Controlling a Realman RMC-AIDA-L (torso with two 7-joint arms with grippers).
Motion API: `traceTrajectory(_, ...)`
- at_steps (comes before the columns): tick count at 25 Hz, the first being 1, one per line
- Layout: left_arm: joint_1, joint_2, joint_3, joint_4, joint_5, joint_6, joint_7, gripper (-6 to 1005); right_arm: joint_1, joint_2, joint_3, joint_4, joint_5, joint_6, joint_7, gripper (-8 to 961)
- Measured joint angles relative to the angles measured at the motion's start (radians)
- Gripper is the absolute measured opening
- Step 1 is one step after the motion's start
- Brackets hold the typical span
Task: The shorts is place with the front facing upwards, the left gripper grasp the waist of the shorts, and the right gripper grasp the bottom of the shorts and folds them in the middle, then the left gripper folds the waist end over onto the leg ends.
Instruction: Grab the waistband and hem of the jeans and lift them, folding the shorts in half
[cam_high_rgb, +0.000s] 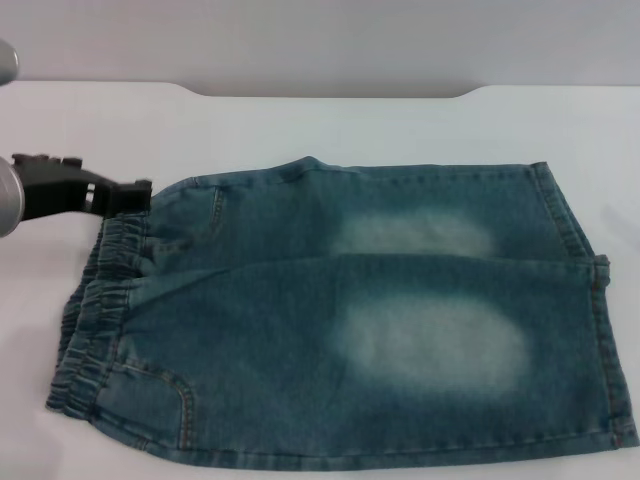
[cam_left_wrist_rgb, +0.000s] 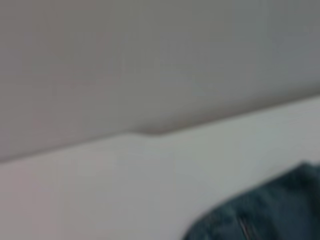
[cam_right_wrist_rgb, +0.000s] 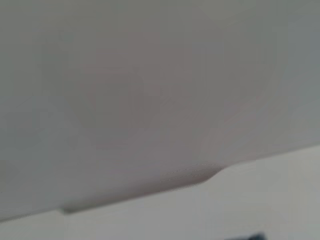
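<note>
The denim shorts (cam_high_rgb: 340, 320) lie flat on the white table (cam_high_rgb: 330, 125), with one leg lying partly over the other. The puckered elastic waist (cam_high_rgb: 95, 310) is at the left. The bottom of the shorts, the flat leg ends (cam_high_rgb: 595, 290), is at the right. My left gripper (cam_high_rgb: 135, 193), a black claw on a silver arm, sits at the far left corner of the waist, its tip touching the denim edge. A corner of the shorts (cam_left_wrist_rgb: 270, 210) shows in the left wrist view. My right gripper is out of view.
The table's far edge (cam_high_rgb: 330, 95) has a shallow notch and meets a grey wall (cam_high_rgb: 320, 40). Bare white tabletop lies beyond the shorts and to their left. The shorts reach nearly to the view's near and right edges.
</note>
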Motion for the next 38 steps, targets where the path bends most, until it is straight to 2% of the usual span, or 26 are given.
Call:
traceTrajectory(3,-0.011,0.000,0.000,-0.013,0.033,-0.057,-0.020,856,-0.012,0.005,0.021,0.081,-0.024,0.078,0.053,669)
traceTrajectory(6,-0.021,0.001,0.005,-0.063,0.101,-0.183,-0.060,856,-0.044,0.008,0.023,0.140,-0.037,0.119,0.095,669)
traceTrajectory(8,-0.023,0.001,0.005,-0.071,0.103,-0.208,-0.062,857,-0.064,0.008,0.026,0.155,-0.040,0.139,0.112,669)
traceTrajectory(10,-0.031,0.001,0.001,-0.094,0.105,-0.300,-0.072,857,-0.084,0.008,0.027,0.160,-0.054,0.157,0.119,669)
traceTrajectory(15,-0.036,0.001,-0.001,-0.143,0.107,-0.432,-0.097,856,-0.119,0.011,0.045,0.165,-0.074,0.168,0.121,668)
traceTrajectory(21,-0.063,0.001,-0.001,-0.169,0.110,-0.562,-0.139,857,-0.134,0.012,0.051,0.250,-0.118,0.177,0.123,668)
traceTrajectory(24,-0.068,0.001,0.003,-0.150,0.112,-0.592,-0.156,857,-0.136,0.013,0.050,0.274,-0.158,0.176,0.122,668)
traceTrajectory(30,-0.092,0.001,0.029,-0.079,0.176,-0.642,-0.194,857,-0.114,0.014,0.050,0.182,-0.160,0.144,0.094,668)
traceTrajectory(38,-0.120,-0.002,0.058,0.001,0.179,-0.635,-0.221,856,-0.091,0.012,0.054,0.175,-0.164,0.142,0.086,668)
